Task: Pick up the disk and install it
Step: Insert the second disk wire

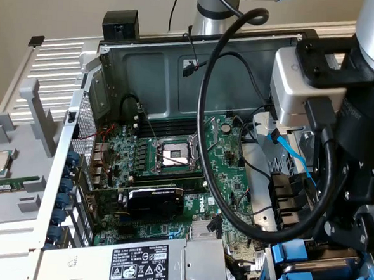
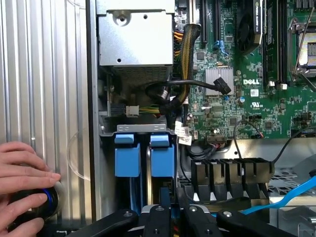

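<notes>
Fingers clenched, my gripper (image 2: 165, 217) hovers at six o'clock over the drive bay, where the disk (image 2: 162, 160) in its blue carrier sits slotted beside a second blue carrier (image 2: 127, 158). A person's hand (image 2: 22, 185) rests at eight o'clock.

The arm's black wrist assembly (image 1: 346, 188) hangs over the open computer case (image 1: 178, 70) — directly beneath it sit blue drive carriers (image 1: 294, 257); beside it lies the green motherboard (image 1: 172, 171), the grey power supply (image 1: 141, 264) nearer the camera.
</notes>
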